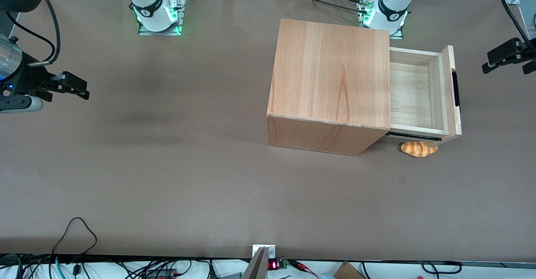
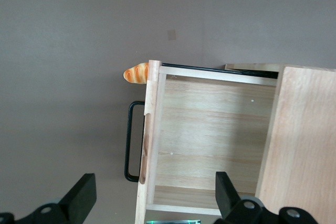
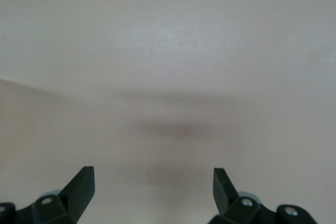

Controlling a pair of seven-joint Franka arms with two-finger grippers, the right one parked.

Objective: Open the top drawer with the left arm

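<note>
The top drawer [image 1: 421, 92] stands pulled out of the wooden cabinet [image 1: 331, 78]. The left arm's gripper [image 1: 490, 64] hovers apart from its handle [image 1: 455, 88], fingers spread wide. Only the front view shows the whole bread roll [image 1: 418, 148] beneath the drawer.

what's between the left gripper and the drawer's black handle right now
Nothing: in the front view only bare table separates the open gripper from the handle of the pulled-out top drawer.

— What lies on the brown worktop [image 1: 167, 178]?
— A big plain wooden cabinet [image 1: 331, 73], and a small orange-striped bread roll [image 1: 418, 148] nearer the front camera, near the cabinet's front corner.
— Anything else?
— Loose black cables [image 1: 75, 233] at the worktop's near edge.
</note>
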